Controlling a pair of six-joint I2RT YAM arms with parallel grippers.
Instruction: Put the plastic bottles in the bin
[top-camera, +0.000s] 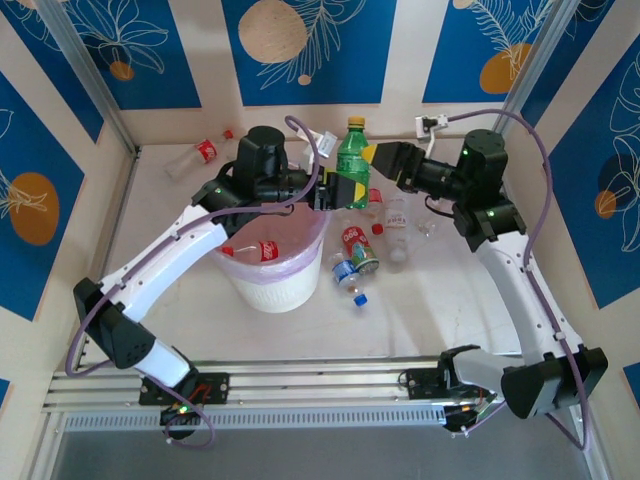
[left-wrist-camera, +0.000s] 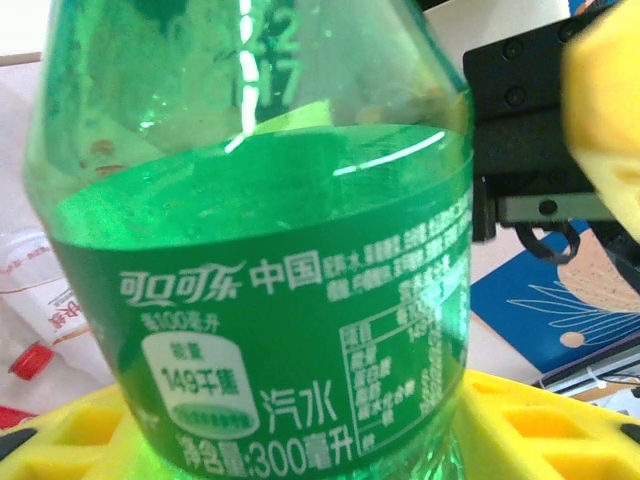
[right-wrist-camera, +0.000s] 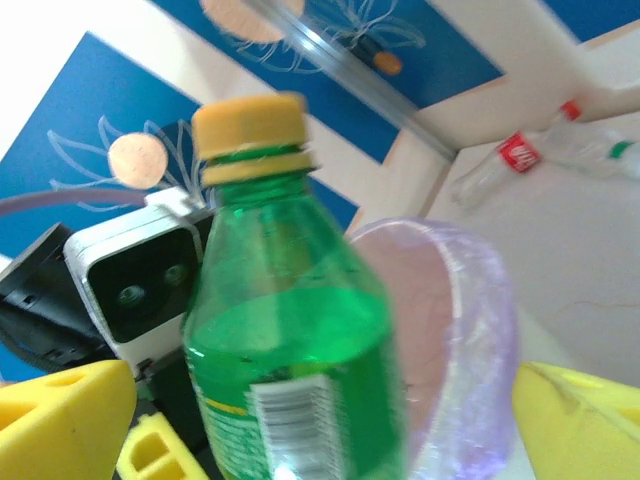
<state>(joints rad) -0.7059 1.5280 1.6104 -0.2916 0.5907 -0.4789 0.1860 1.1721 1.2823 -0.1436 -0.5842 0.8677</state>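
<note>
From above, the left fingers (top-camera: 345, 190) are closed around the lower part of a green bottle (top-camera: 352, 158), holding it upright in the air just past the right rim of the bin (top-camera: 268, 288). The right fingers (top-camera: 372, 155) stand beside the bottle's shoulder, but from this view I cannot tell whether they are touching it. The bin is white with a pinkish bag over its rim and a red-labelled bottle (top-camera: 262, 250) lying inside. More bottles (top-camera: 357, 252) lie on the table (top-camera: 450, 310) just right of the bin, and one (top-camera: 203, 152) is well apart near the far left corner. In the left wrist view the green bottle (left-wrist-camera: 270, 300) is pinched low down between the yellow left fingers (left-wrist-camera: 70, 440). Its green label with white print faces the camera, and its top and base are cut off. A yellow right finger (left-wrist-camera: 605, 110) shows blurred at the upper right. In the right wrist view the right fingers (right-wrist-camera: 60, 415) are spread wide, with the green bottle (right-wrist-camera: 290, 370) and its yellow cap (right-wrist-camera: 250, 125) between them, clear of both. The bin (right-wrist-camera: 470, 330) is behind it, half hidden.
</note>
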